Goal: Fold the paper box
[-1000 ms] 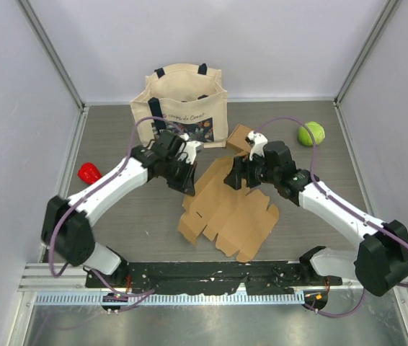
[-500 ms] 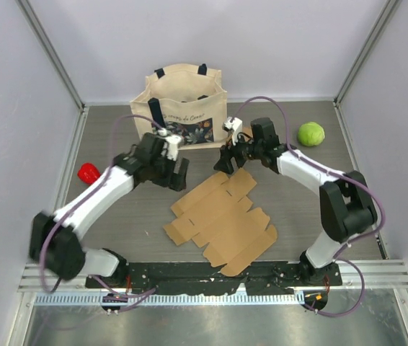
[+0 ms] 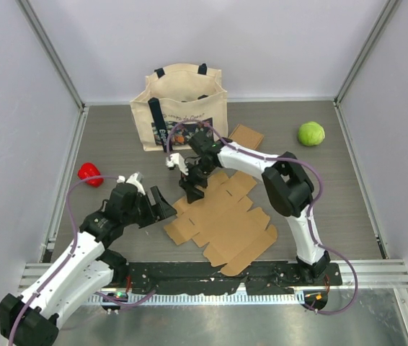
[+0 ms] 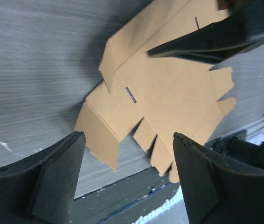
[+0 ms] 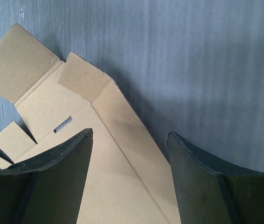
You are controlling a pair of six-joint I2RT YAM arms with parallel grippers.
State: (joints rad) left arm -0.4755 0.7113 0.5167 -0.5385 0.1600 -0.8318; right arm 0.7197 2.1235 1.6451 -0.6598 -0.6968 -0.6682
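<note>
Paper box [image 3: 225, 220] lies flat; left gripper [image 3: 159, 205] and right gripper [image 3: 193, 189] gape empty at its left side. Tote bag [image 3: 186, 101] stands just behind; green ball [image 3: 311, 133] and red object [image 3: 89, 173] well apart

The flat brown cardboard box blank [image 3: 222, 220] lies right of my left gripper [image 3: 159, 205], before the cream canvas tote bag [image 3: 204, 108].

There is one big flat cardboard box [image 3: 222, 220], not folded up. There is one small piece of cardboard [image 3: 247, 135] lying apart from it. There is one cloth bag [image 3: 182, 108] with two dark handles. There is one green ball [image 3: 311, 133]. There is one little red thing [image 3: 88, 173]. There are two grippers: the left gripper [image 4: 127, 140] and the right gripper [image 5: 129, 135]. Each one has two fingers.
</note>
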